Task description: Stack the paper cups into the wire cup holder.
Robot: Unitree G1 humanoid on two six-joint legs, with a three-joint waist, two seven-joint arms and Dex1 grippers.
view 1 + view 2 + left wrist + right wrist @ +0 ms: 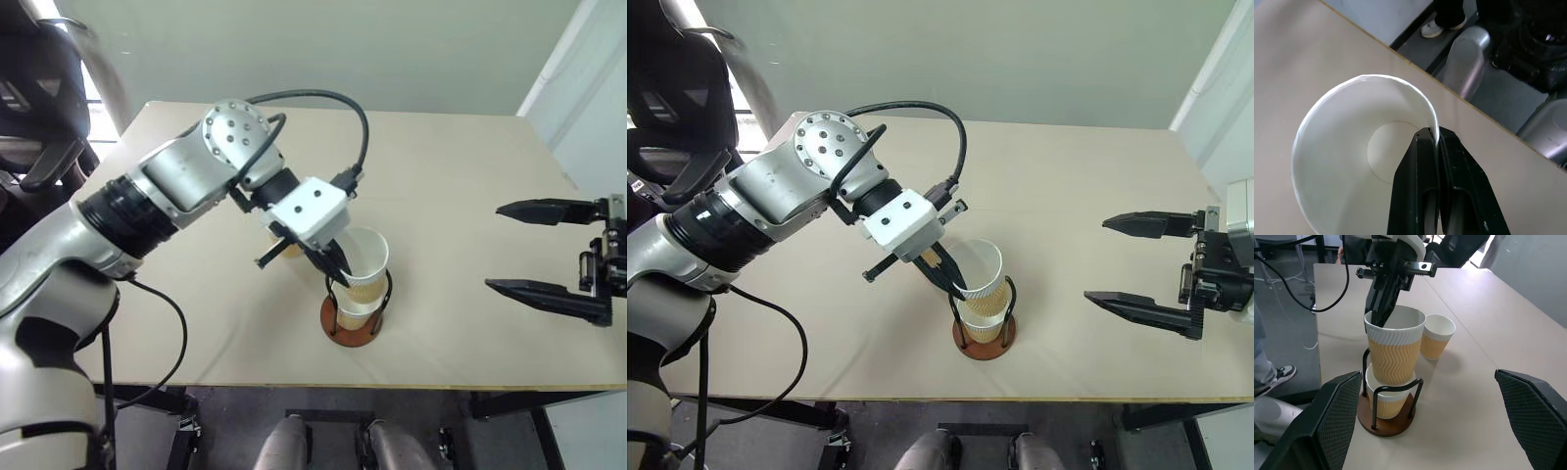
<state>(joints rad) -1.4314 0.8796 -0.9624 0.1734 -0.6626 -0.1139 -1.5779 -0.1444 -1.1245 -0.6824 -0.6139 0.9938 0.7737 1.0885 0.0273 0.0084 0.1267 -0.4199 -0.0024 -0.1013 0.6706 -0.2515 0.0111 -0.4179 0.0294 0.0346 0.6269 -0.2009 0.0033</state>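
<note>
The wire cup holder (1385, 423), a reddish-brown disc with black wire loops, stands near the table's front edge. One paper cup (1385, 402) sits inside it. A second paper cup (366, 262) is tilted, with its bottom nested in the first. My left gripper (338, 270) is shut on this cup's rim, one finger inside the white wall (1347, 147). A third paper cup (1437, 336) stands upright on the table just behind the holder. My right gripper (493, 247) hovers open and empty well to the right, pointing at the holder.
The beige table (460, 176) stretches bare behind and right of the holder. Its front edge (411, 386) runs close to the holder's base. A black cable (157, 294) from my left arm loops over the table's left side. A person's shoe (1276, 377) shows beside the table.
</note>
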